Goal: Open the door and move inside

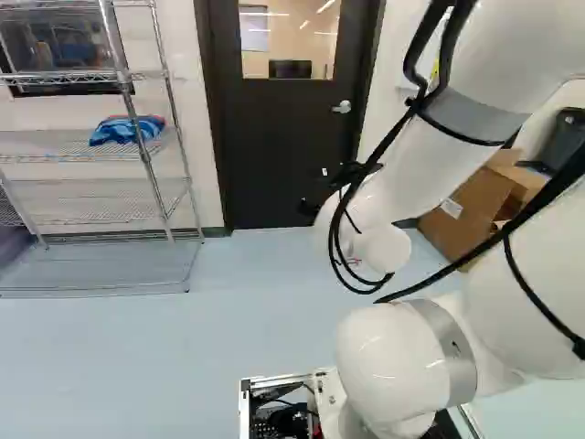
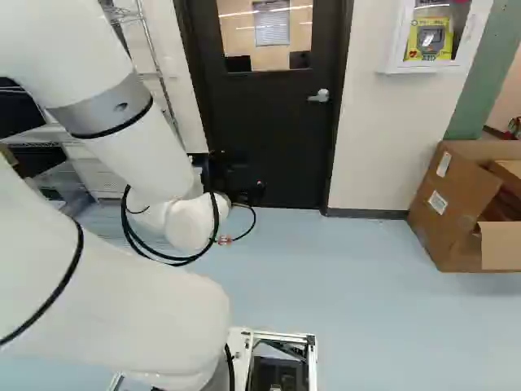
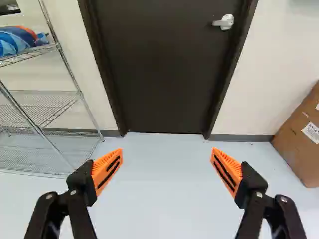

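Door: dark, shut in its frame (image 3: pixel 102 59), straight ahead of the gripper (image 2: pixel 244 186); the door (image 3: pixel 159 74) has a window (image 1: pixel 288 41) in its upper part, with a lit room behind the glass.
Door handle: a silver lever (image 3: pixel 223 22) on the door's box side, level, pointing towards the rack side; nothing touches it.
Fingers: spread wide (image 3: pixel 107 170), orange pads apart, nothing held between them.
Gap: pale blue floor (image 3: pixel 159 189) shows between the fingers and the foot of the door.
Arm: white (image 1: pixel 402 178), bent, with black cables looping near its wrist; it stands apart from the door.
Rack: wire shelves (image 1: pixel 91 146) at the left of the left base view, beside the door; a blue bundle (image 1: pixel 128 130) lies on one shelf.
Box: cardboard (image 2: pixel 460 199), open, on the floor at the right of the right base view.
Wall cabinet: white (image 2: pixel 394 49), holding a yellow device (image 2: pixel 430 39), between door and box, higher up.
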Available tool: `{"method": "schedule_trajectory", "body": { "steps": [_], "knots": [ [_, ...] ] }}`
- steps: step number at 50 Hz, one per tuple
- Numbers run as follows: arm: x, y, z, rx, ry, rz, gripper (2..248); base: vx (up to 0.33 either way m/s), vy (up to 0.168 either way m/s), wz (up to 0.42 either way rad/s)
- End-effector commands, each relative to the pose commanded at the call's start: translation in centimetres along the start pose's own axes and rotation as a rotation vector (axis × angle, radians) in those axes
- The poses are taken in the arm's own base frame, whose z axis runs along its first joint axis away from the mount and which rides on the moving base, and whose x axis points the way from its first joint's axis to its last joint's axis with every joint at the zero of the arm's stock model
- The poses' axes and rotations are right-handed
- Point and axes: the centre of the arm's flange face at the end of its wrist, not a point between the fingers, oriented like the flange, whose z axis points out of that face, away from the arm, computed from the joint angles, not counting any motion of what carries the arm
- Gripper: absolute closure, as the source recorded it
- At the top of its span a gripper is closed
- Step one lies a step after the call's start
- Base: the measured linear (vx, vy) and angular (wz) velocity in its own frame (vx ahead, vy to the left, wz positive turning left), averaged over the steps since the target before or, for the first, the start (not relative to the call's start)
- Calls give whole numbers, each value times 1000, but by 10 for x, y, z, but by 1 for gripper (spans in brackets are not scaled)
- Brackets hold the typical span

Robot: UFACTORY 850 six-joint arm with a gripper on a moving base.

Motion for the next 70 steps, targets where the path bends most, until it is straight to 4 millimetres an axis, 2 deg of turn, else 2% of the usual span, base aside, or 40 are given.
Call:
{"method": "schedule_trajectory", "body": {
  "steps": [47,70],
  "knots": [
    [0,0,0,0,0,0,3,0,0,0],
    [0,0,0,0,0,0,3,68,0,0]
  ]
}}
